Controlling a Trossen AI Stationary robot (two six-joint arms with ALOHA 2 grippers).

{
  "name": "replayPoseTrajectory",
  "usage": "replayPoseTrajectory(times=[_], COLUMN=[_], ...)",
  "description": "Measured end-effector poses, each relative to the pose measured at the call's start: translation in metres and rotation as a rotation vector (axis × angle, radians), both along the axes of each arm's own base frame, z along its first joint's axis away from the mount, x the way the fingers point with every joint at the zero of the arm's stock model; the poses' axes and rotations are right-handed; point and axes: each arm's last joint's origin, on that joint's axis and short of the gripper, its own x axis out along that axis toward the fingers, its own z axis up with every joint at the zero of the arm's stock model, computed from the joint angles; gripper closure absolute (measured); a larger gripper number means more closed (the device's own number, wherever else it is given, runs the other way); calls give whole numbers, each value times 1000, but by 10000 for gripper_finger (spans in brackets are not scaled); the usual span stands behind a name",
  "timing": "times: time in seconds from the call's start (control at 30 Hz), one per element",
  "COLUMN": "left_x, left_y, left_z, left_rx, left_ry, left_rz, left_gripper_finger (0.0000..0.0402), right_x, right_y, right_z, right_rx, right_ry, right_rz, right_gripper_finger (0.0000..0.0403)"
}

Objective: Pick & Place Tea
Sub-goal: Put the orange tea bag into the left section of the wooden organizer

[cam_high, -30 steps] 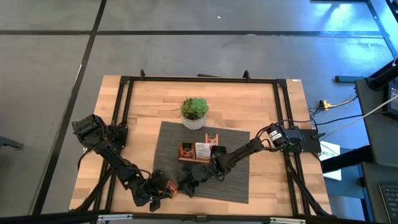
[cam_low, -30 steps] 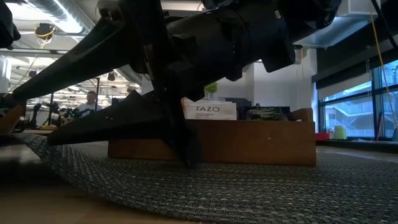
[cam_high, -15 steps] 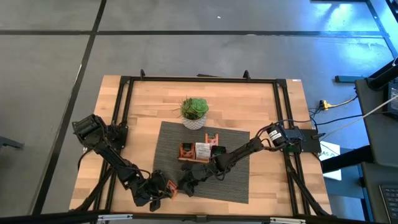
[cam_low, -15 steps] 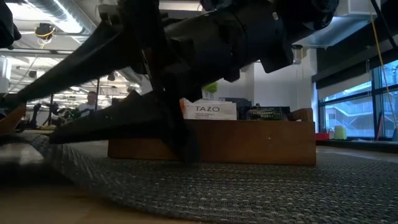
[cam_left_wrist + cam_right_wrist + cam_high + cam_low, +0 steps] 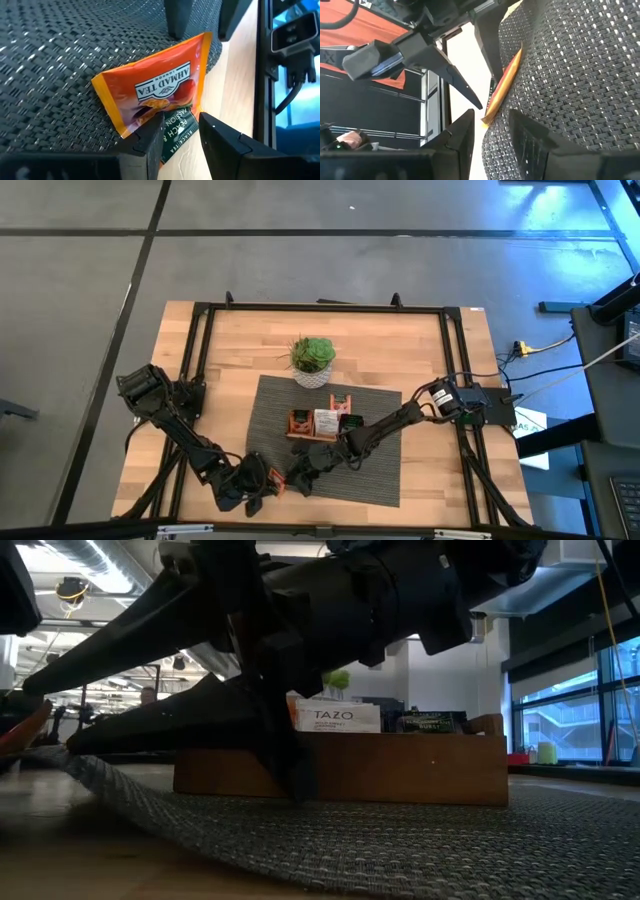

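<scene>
Orange tea sachet (image 5: pixel 152 95) — left end effector (image 5: pixel 181 131) open around it

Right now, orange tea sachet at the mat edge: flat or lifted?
Lifted. The orange sachet is tilted up off the mat, its lower edge between the left gripper's open fingers.

**Mat edge lifts, right tool narrows**

Compare the low view with a second ago: the near-left edge of the woven mat (image 5: pixel 150 810) now rides higher off the counter (image 5: pixel 70 860), so you see more bare wood beneath it. Your right tool (image 5: pixel 300 477) has drawn its fingers closer together. Your left tool (image 5: pixel 262 487) has shifted a touch, and the orange sachet (image 5: pixel 279 483) shows less from above.
</scene>
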Motion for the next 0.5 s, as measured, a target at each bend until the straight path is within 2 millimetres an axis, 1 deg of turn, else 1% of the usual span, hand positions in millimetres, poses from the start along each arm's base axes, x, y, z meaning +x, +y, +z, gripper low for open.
replayPoseTrajectory(times=[0.5], left_x=[2], left_y=[0], left_z=[2], left_rx=[-156], left_ry=[12], left_rz=[135], left_gripper_finger=[279], right_x=[0], right_y=[-1], right_z=[-2], right_rx=[-49], right_ry=[3], right_rz=[-20], right_gripper_finger=[279])
